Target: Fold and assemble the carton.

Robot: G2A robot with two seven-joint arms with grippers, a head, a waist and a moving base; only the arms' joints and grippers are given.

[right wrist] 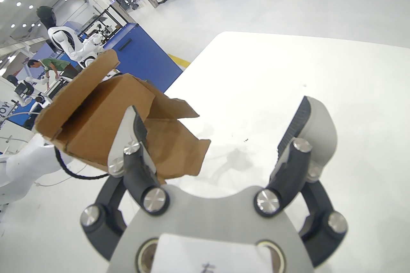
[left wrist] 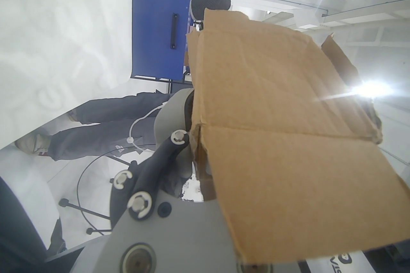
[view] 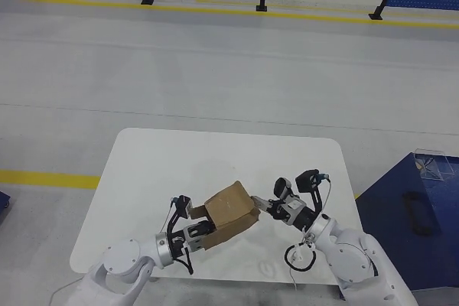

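We see the brown carton [view: 229,214] held over the white tabletop [view: 214,161], its long axis running from the left end effector [view: 196,229] across to the right end effector [right wrist: 221,104]. Its open end, with the flaps loose, points at the right one. The left end effector is clamped on the carton's opposite end, and the right one has its fingers [right wrist: 307,124] spread apart, one of them just beside a hanging flap [right wrist: 179,140].

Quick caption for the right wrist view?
Open right gripper close beside the partly folded carton, white table beneath.
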